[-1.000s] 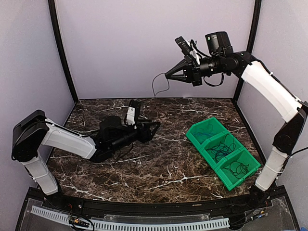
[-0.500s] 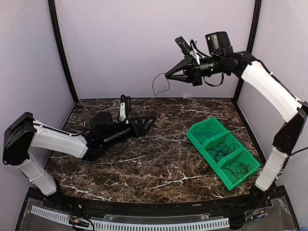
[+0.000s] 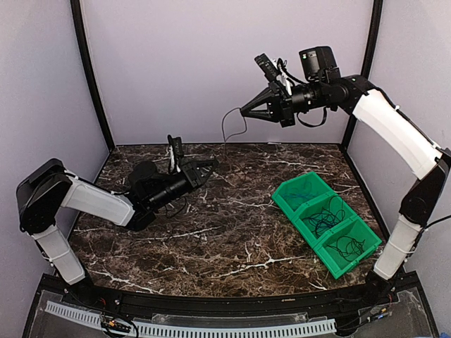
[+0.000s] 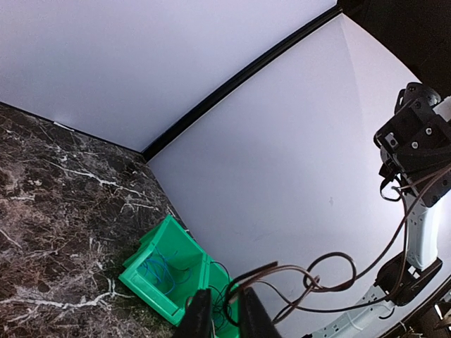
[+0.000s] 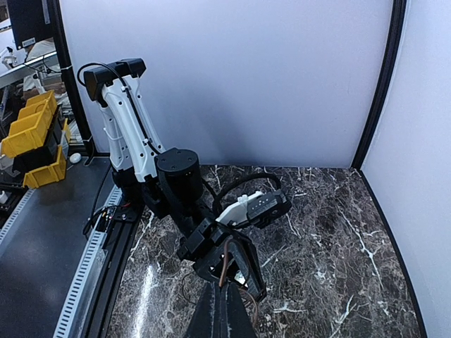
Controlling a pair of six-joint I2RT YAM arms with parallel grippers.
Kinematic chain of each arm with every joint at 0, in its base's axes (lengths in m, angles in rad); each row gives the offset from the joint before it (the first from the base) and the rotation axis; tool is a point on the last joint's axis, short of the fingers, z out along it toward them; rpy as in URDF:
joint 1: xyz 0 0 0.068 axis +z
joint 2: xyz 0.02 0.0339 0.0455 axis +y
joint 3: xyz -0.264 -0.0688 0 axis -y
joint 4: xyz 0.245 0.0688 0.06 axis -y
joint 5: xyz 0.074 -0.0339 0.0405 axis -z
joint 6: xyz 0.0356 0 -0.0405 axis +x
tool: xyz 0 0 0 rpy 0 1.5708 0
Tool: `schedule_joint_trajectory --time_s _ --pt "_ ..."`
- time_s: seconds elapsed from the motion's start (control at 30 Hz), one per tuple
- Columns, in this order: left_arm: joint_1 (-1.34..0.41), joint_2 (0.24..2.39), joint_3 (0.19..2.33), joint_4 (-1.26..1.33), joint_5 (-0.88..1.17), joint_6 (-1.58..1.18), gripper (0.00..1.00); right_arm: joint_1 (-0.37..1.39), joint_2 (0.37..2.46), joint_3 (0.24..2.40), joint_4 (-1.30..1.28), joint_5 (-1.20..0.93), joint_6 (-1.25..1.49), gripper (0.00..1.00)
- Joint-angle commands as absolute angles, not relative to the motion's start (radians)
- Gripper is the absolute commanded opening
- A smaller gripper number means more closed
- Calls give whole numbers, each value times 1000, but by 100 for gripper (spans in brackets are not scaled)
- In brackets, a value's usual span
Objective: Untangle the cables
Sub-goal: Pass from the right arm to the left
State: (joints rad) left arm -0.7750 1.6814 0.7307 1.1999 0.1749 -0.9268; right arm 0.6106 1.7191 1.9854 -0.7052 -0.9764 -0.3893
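Observation:
A thin dark cable (image 3: 225, 127) runs taut-to-slack between my two grippers. My right gripper (image 3: 244, 111) is raised high at the back and shut on its upper end; the right wrist view shows the brownish cable (image 5: 223, 260) leaving the shut tips (image 5: 224, 294). My left gripper (image 3: 210, 166) is held in the air near the table's back. In the left wrist view its jaws (image 4: 224, 299) stand close together on the cable, which knots into a loop (image 4: 334, 253) beyond them. More cables lie in a green bin (image 3: 293, 208): one blue cable (image 3: 303, 190) and black cables (image 3: 328, 215).
The green three-part bin (image 4: 144, 284) stands on the marble table's right side. Purple walls with black posts (image 3: 92, 77) enclose the back and sides. Yellow bins (image 5: 28, 134) sit outside the cell, past the left arm's base.
My left gripper has risen a little and shifted slightly back and to the left and its jaws have narrowed onto the cable. The right gripper has barely moved.

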Motion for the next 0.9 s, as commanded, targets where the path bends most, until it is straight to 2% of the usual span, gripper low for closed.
schedule_joint_trajectory --time_s 0.0,0.13,0.23,0.37,0.43,0.5,0.67,0.73,0.87 --pt "-772 1690 756 1283 248 -966 10 622 1709 1981 -701 -976 -403 0" --pt "-770 1669 741 1221 233 -936 1 622 1707 1990 -710 -968 -405 0" --pt "-771 1609 739 1029 130 -878 0 622 1707 2033 -737 -970 -413 0" --pt "-757 1503 731 629 -265 -814 0 620 1697 2107 -800 -946 -447 0" --pt "-737 1445 700 491 -381 -800 0 615 1690 2126 -840 -891 -485 0" --pt "-712 1379 653 460 -441 -794 0 600 1683 2128 -879 -830 -531 0" --pt "-676 1242 587 415 -498 -730 0 471 1647 2028 -853 -770 -529 0" --pt "-676 1201 559 468 -462 -664 0 414 1641 1979 -831 -788 -509 0" --pt "-675 1161 547 568 -338 -556 0 436 1630 1850 -824 -773 -562 0"
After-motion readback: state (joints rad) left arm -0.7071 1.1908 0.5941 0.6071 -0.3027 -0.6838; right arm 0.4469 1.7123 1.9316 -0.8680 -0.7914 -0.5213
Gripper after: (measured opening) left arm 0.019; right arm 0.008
